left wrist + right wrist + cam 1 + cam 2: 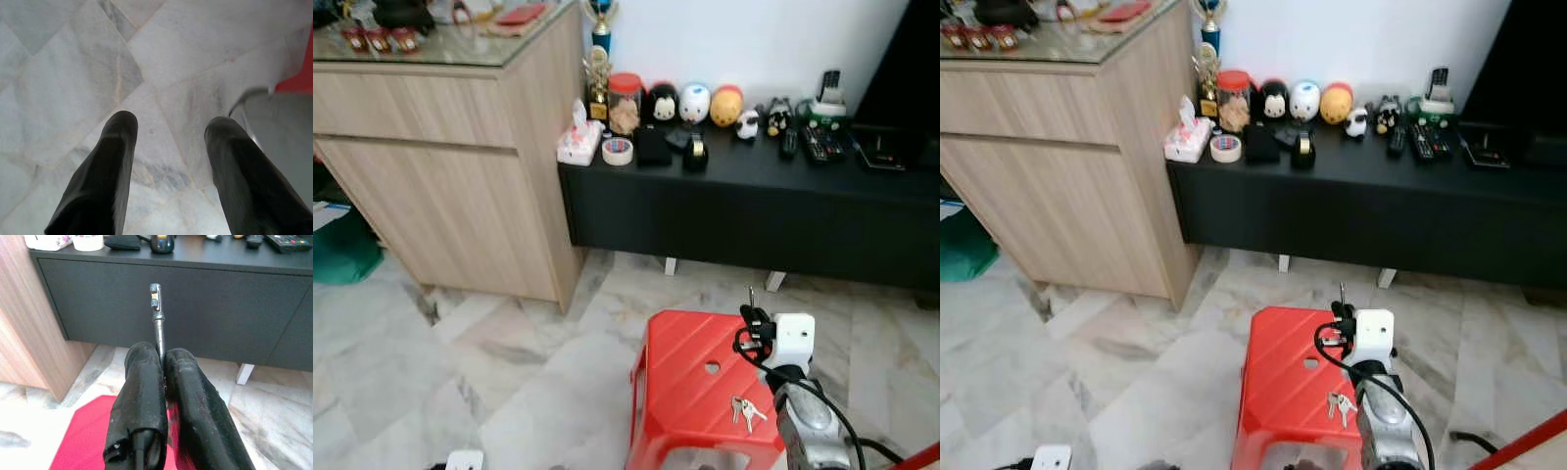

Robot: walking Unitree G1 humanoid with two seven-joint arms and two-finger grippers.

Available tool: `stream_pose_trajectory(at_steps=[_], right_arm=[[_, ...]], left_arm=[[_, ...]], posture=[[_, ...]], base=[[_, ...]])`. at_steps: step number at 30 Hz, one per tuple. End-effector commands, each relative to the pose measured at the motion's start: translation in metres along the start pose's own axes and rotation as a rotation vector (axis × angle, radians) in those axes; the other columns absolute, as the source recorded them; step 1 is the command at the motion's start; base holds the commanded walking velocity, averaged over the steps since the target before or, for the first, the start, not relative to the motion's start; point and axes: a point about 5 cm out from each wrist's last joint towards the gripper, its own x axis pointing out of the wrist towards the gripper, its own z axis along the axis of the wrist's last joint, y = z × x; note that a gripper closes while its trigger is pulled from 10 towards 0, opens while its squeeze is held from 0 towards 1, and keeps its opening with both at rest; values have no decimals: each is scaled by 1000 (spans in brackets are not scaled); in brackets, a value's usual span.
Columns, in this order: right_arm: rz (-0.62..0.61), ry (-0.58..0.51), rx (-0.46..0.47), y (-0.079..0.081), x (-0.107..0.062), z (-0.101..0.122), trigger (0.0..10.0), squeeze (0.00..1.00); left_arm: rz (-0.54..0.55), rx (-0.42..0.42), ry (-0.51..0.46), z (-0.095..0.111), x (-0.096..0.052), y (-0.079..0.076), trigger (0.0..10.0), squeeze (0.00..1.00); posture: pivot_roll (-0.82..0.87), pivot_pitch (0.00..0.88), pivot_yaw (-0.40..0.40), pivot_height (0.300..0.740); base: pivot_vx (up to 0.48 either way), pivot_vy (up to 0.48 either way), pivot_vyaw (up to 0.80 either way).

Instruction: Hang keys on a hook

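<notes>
Right gripper [161, 363] over red plastic stool [680, 387].
Your fingers pinch a thin metal hook [156, 313]; silver keys [745, 410] lie nearby on the stool.

1. My two head eyes look forward and down from high up; both share the red stool [700, 392] at 6 o'clock and the black cabinet [1371, 211] at 12.
2. My left wrist camera looks straight down along my left gripper [168, 147], close above the marble floor [73, 63].
3. My right wrist camera faces forward past my right gripper [161, 367], close to that same cabinet and stool.
</notes>
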Motion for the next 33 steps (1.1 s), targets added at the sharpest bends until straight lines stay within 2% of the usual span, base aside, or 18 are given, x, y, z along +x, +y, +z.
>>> stream_pose_trajectory(at_steps=[1, 6, 24, 29, 33], right_arm=[[5, 13, -11, -1, 1, 0, 10000, 0], [21, 75, -15, -2, -4, -11, 10000, 0], [-10, 23, 29, -5, 3, 1, 10000, 0], [12, 45, 22, -4, 5, 1, 10000, 0], [-10, 50, 10, -11, 6, 3, 10000, 0]], left_arm=[[4, -5, 23, -4, -1, 0, 10000, 0], [1, -12, 34, -5, -1, -2, 10000, 0], [3, -2, 34, -2, 0, 4, 10000, 0], [-2, -3, 28, 0, 1, 2, 10000, 0], [-8, -11, 23, 3, 2, -3, 10000, 0]], posture=[[51, 0, -39, 740], [47, 0, -43, 740], [31, 0, -28, 740], [35, 0, -34, 740], [43, 0, -47, 740]], base=[[0, 0, 0], [0, 0, 0], [0, 0, 0], [0, 0, 0], [0, 0, 0]])
